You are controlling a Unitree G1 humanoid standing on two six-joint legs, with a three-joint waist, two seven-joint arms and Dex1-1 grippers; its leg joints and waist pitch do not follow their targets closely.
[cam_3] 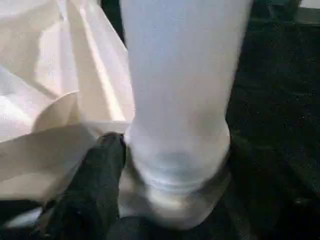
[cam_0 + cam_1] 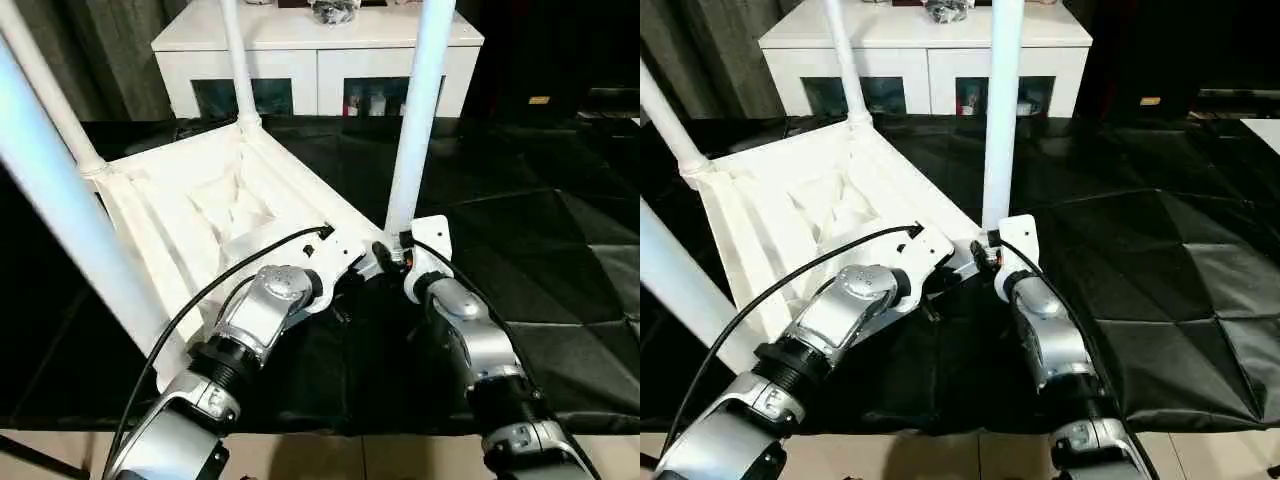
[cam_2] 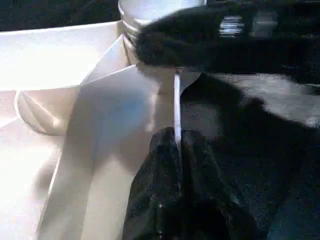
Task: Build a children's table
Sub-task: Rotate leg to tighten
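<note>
Reaching forward over the black-covered desk (image 2: 560,250), both silver forearms met at the nearest corner of the upturned children's table (image 2: 230,215); the left claw (image 3: 176,145) was pinched shut on a thin white rib or edge of the underside, its two black fingers pressed flat against that edge with no gap showing; the right claw (image 1: 165,200) sat right at the foot of the near leg (image 2: 420,110), one black finger (image 1: 97,175) against the collar where leg meets socket, the jaws standing wide about that base, though whether they truly gripped it I could not tell. That near leg rose straight up from just ahead of the right claw, its long axis vertical and pointing out past the top of the head views; so the right arm was the nearer one to it, and any seating or twisting push would, in my judgement, run along that upright axis into the corner socket. The table top lay ribs-up, tilted slightly, stretching away and to the left; three other legs (image 2: 240,60) also stood upward from their corners; beyond them stood a white low cabinet (image 2: 320,60).
</note>
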